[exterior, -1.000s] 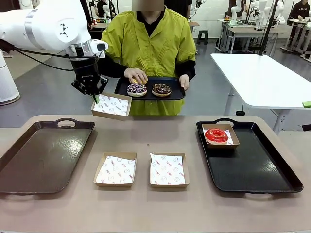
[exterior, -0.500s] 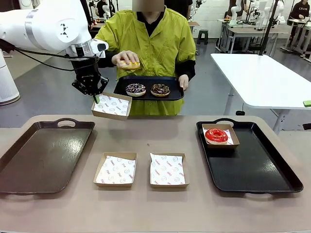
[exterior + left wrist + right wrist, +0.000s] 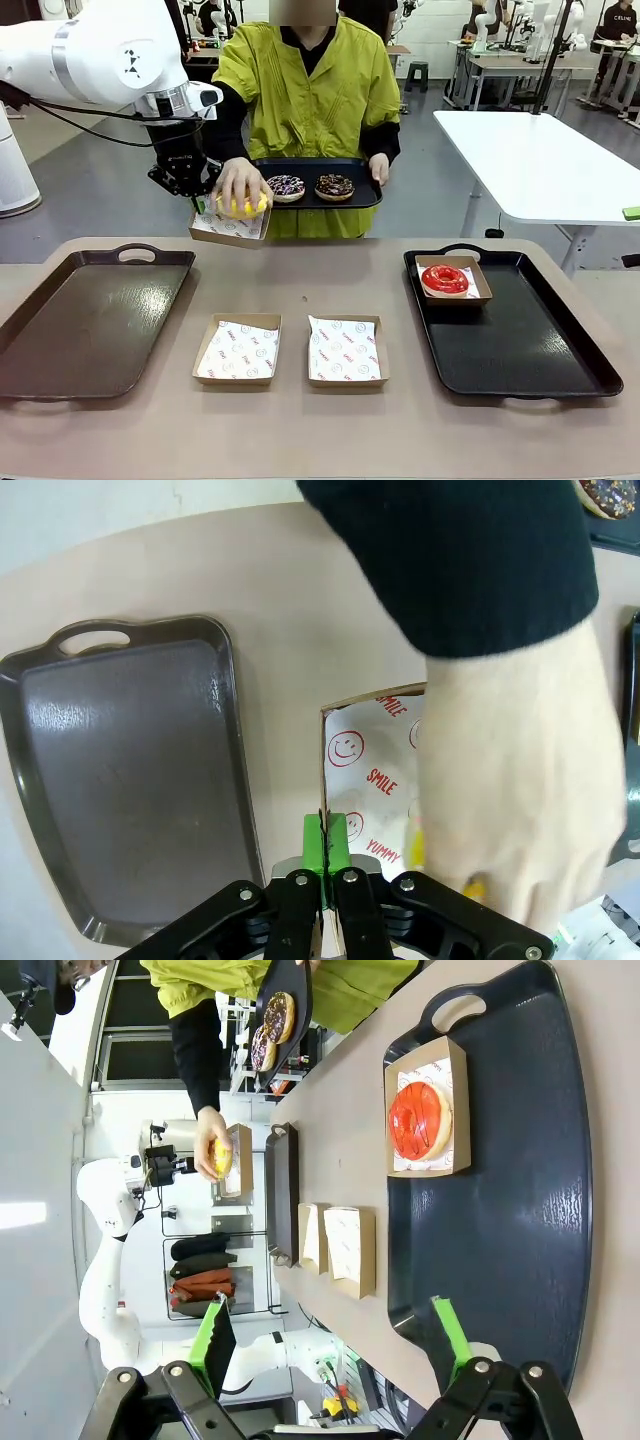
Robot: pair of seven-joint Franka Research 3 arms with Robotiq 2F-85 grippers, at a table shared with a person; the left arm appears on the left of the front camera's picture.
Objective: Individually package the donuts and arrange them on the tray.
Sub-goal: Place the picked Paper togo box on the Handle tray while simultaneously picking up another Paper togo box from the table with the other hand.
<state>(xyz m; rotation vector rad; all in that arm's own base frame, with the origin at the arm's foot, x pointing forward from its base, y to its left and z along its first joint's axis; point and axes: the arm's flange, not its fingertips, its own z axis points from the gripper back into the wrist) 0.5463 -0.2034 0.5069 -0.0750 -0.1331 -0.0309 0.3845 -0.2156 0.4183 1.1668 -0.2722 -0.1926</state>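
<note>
Front view: donut (image 3: 249,207) beside left jaws

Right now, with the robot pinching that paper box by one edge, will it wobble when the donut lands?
Probably a little. The box looks like thin card and the left gripper clamps one wall, so it may tilt. The yellow donut under the person's hand looks small, likely too light to tear it.

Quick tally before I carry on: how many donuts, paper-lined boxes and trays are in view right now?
Donuts: 4 (yellow donut, red donut, purple-sprinkled donut, chocolate donut)
Boxes: 4 (raised box, red donut's box, empty boxes)
Trays: 3 (left tray, right tray, person's tray)
Total: 11
</note>
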